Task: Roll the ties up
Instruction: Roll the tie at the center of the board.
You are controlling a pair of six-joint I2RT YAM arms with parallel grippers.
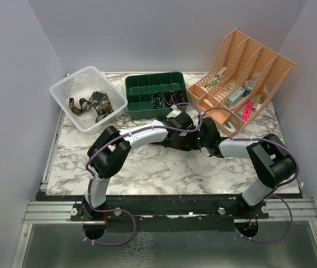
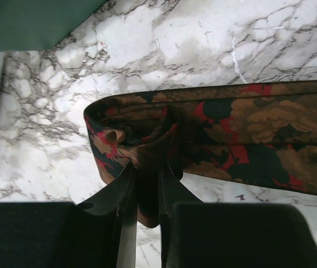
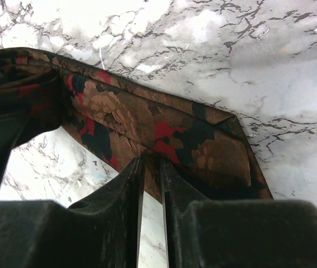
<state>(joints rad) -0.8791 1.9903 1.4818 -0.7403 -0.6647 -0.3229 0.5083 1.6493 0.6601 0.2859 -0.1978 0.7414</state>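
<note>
A dark brown tie [image 2: 247, 134] with red and tan flowers lies across the marble table [image 1: 147, 167] at mid-table. My left gripper [image 2: 146, 167] is shut on its folded, bunched end, where a small roll has formed. My right gripper [image 3: 151, 164] is part open at the tie's [image 3: 147, 123] lower edge near its wide pointed end. In the top view both grippers meet over the tie [image 1: 172, 146], left gripper [image 1: 187, 134], right gripper [image 1: 204, 146]. More ties [image 1: 91, 104] lie in the white basket. Rolled ties [image 1: 164, 99] sit in the green tray.
A white mesh basket [image 1: 63, 92] stands at back left. A green divided tray [image 1: 141, 89] is at back centre. A peach desk organiser [image 1: 270, 67] with small items is at back right, close to the right arm. Purple cables run along both arms.
</note>
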